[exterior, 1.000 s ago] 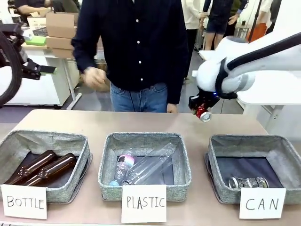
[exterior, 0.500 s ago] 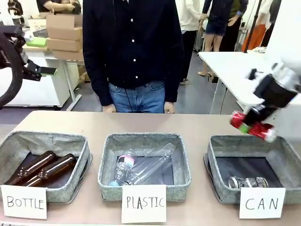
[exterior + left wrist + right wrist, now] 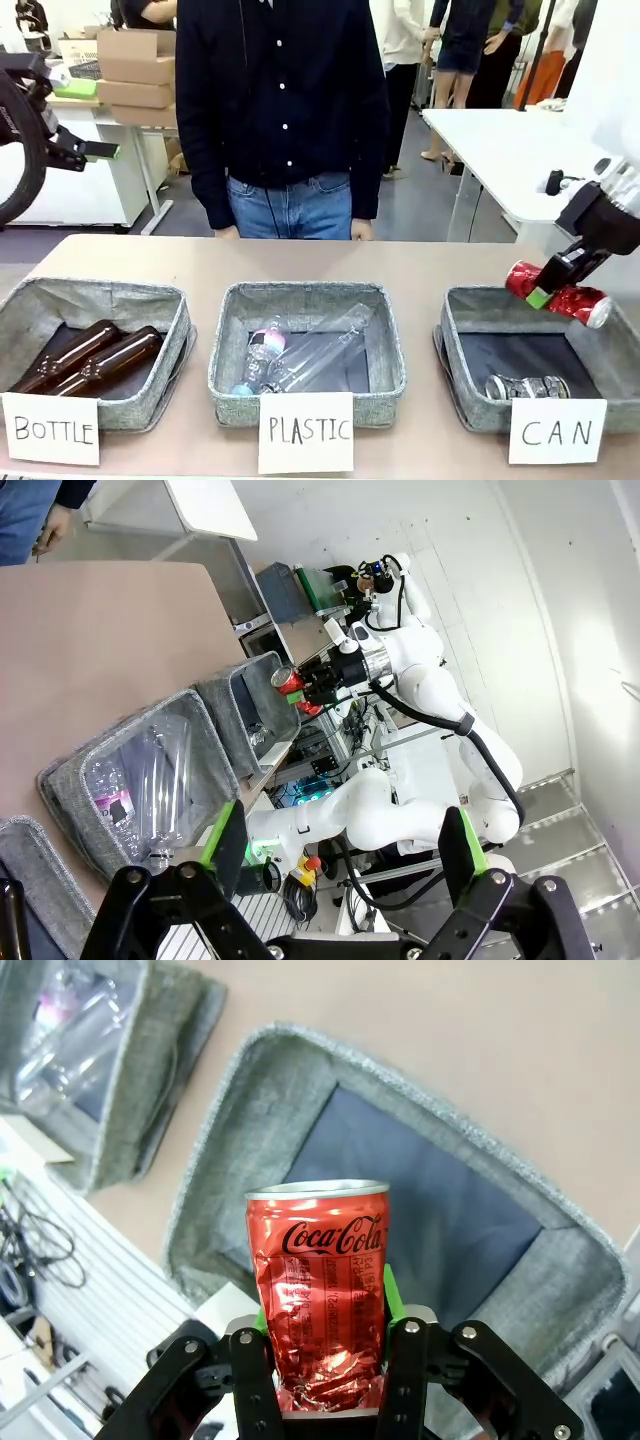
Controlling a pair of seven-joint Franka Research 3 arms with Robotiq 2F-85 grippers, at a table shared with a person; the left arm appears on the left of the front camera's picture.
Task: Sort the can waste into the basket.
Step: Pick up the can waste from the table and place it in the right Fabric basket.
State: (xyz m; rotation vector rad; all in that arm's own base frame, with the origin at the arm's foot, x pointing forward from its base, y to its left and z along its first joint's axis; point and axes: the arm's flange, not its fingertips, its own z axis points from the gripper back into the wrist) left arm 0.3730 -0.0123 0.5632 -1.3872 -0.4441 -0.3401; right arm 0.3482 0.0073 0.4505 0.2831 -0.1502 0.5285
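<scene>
Front faces person; wrists, probably high, share CAN basket (image 3: 560, 1260).

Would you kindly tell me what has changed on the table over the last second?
The right gripper, shut on the dented red metal can, carried it from the table's far edge toward the robot's right and up, over the grey felt basket labelled CAN. The person's hand dropped to the table edge. The dark printed can, the bottles and the open left gripper stayed put.

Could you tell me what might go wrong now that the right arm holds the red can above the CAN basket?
The red can hangs near the basket's back rim, so an early release could drop it onto the table. The right gripper grips the dented can around its middle, so it might slip. It could also land on the dark can.
</scene>
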